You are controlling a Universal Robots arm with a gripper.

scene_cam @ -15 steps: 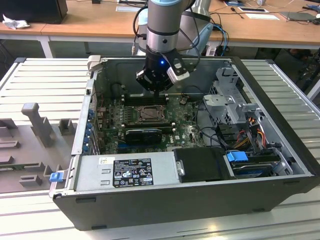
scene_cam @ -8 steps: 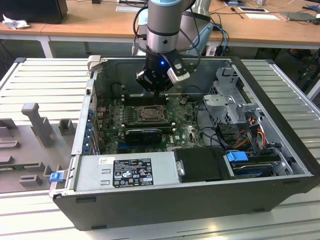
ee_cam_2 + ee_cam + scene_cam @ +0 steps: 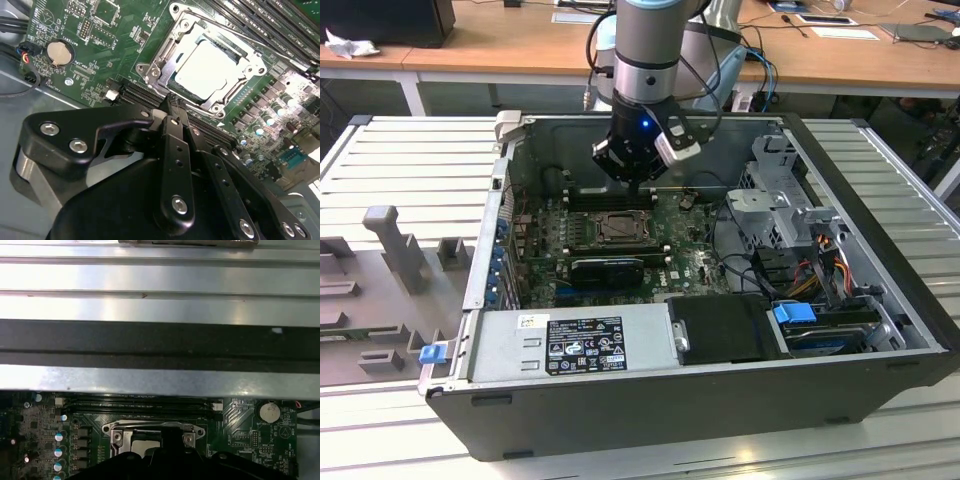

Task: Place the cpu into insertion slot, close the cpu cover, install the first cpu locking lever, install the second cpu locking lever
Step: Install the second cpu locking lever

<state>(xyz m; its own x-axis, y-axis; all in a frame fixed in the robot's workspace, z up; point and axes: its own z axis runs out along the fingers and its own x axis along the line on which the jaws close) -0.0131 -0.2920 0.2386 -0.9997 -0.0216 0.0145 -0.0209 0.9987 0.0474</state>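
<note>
Inside open computer case [image 3: 880, 290], arm hangs over green board [image 3: 100, 55], pincer [image 3: 172, 102] close above socket edge. In second wrist view, fingers [image 3: 175, 140] pressed together, nothing between them: clenched, empty. Chip [image 3: 207, 67] lies flat in socket [image 3: 150, 70], pale top showing through window of metal cover [image 3: 250, 62], which is down around it. Pincer tip just beside socket's near rim, apart from chip. Clenched tips likely suit pushing thin lever; lever itself visible along socket's edge.

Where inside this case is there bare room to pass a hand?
Bare floor between the motherboard and the drive cage. Crowded around the socket under the end effector, and among the cables.
</note>
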